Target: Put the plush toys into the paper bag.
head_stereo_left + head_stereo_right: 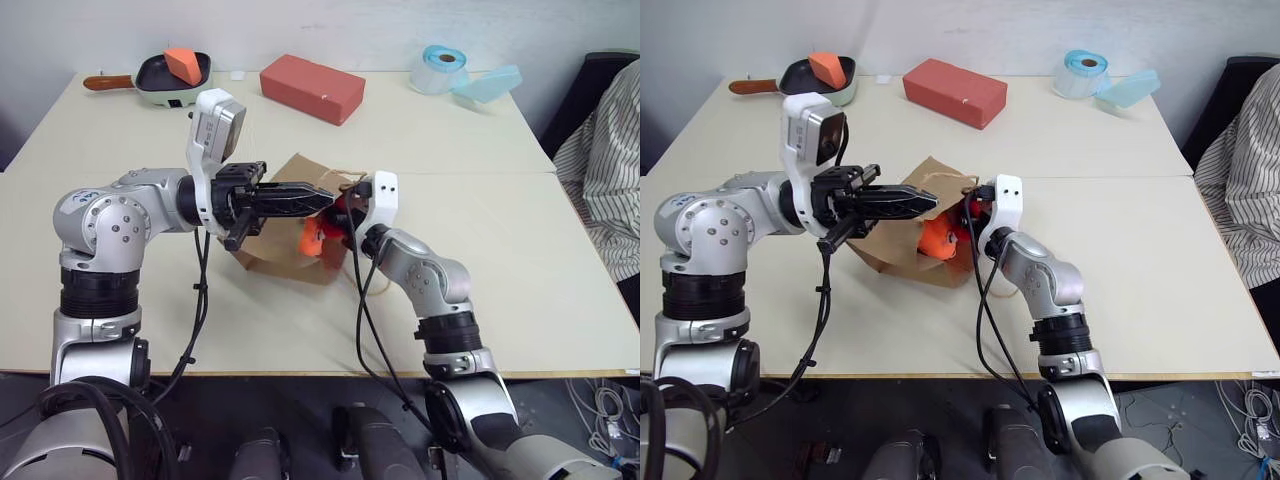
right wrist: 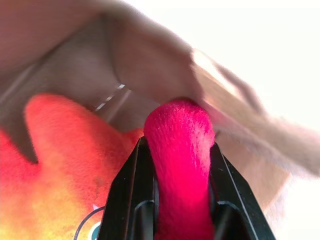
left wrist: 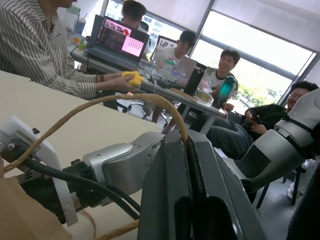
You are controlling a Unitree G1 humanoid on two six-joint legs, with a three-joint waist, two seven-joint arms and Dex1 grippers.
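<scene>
The brown paper bag (image 1: 268,256) lies on the table with its mouth facing right and lifted. My left gripper (image 1: 322,200) points right, shut on the bag's twisted cord handle (image 3: 100,102), which loops over its fingers (image 3: 165,200). An orange fish plush toy (image 1: 934,240) lies inside the bag's mouth and also shows in the right wrist view (image 2: 60,165). My right gripper (image 1: 347,214) is at the bag's mouth, shut on the red plush toy (image 2: 179,150), which fills the gap between its black fingers (image 2: 125,200) just inside the opening.
At the table's far side stand a frying pan (image 1: 150,78) holding an orange wedge block (image 1: 182,64), a red brick-shaped box (image 1: 311,87), a blue tape roll (image 1: 440,68) and a pale blue lid (image 1: 488,85). A person in a striped shirt (image 1: 612,170) sits at the right edge.
</scene>
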